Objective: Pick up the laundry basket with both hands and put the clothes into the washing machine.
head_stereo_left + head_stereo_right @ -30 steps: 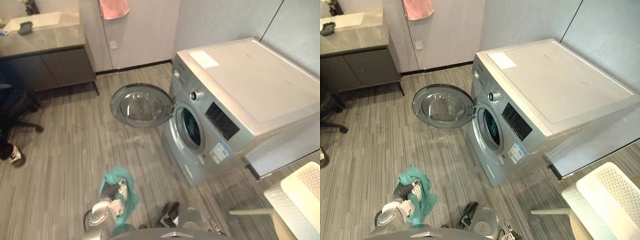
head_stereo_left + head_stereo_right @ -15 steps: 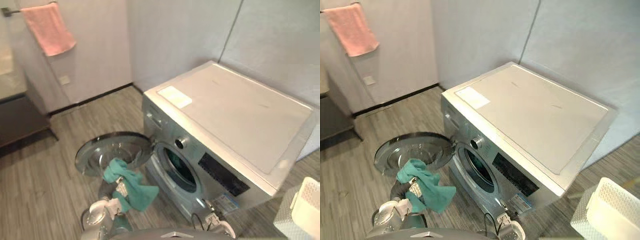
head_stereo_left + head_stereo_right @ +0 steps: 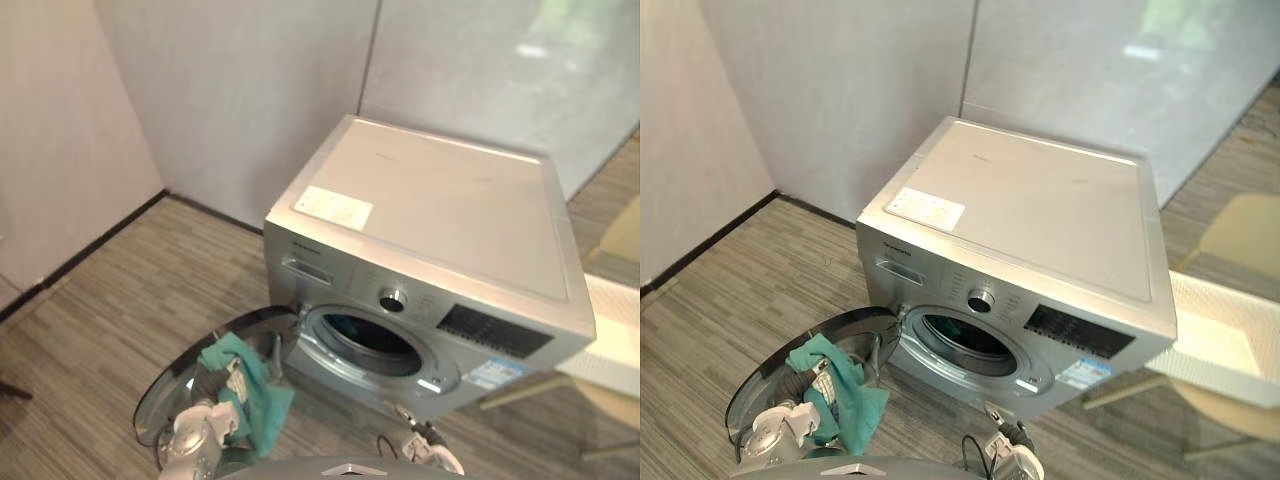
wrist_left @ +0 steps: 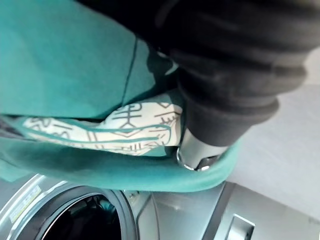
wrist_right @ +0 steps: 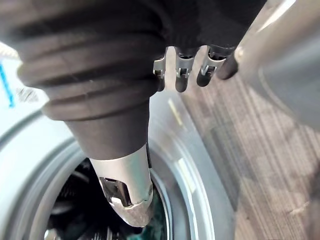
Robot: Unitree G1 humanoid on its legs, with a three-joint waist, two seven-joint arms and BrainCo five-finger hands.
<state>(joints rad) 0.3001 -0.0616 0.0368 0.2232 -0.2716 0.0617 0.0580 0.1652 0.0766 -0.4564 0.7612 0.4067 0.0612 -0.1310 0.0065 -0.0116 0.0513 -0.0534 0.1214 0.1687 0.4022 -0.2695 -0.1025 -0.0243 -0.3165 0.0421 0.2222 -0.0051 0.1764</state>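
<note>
My left hand (image 3: 205, 392) is shut on a teal garment (image 3: 255, 392) with a white printed patch (image 4: 100, 127), held low over the washing machine's open round door (image 3: 780, 370). The silver washing machine (image 3: 440, 210) faces me, its drum opening (image 3: 365, 342) just right of the garment. Some teal cloth (image 3: 345, 324) lies inside the drum. My right hand (image 3: 1005, 445) hangs low in front of the drum with relaxed fingers (image 5: 181, 70) and holds nothing. The white laundry basket (image 3: 1215, 335) stands to the right of the machine.
A beige chair (image 3: 1240, 235) stands behind the basket at the right. Grey walls (image 3: 240, 90) close in behind and left of the machine. Striped wood-look floor (image 3: 110, 290) stretches to the left.
The whole picture has swung, so the washer front now faces me. The left hand still grips the teal garment, now over the open door near the drum.
</note>
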